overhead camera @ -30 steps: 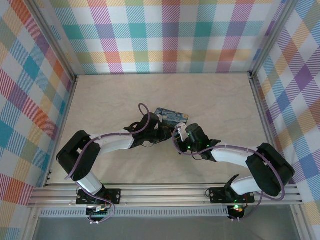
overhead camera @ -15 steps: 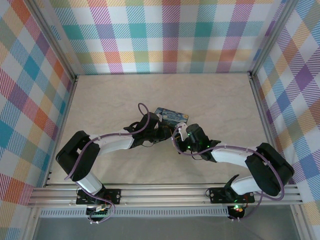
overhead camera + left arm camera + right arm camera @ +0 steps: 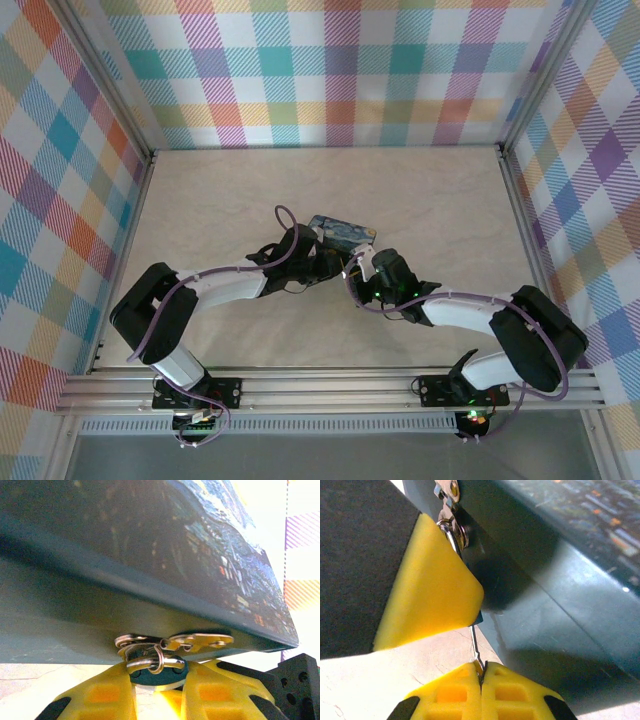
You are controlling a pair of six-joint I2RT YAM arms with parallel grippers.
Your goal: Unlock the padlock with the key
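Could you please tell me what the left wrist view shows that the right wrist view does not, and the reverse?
Left wrist: the padlock, its blue body clamped between the left fingers, hanging just under the hasp, seen head-on. Right wrist: the right fingers shut on the key, whose thin blade rises toward the lock. Shared: the tin, the hasp and a yellow left finger.

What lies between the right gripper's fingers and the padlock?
A thin metal key, pinched by the right gripper, reaches toward the padlock; the right wrist view shows it.
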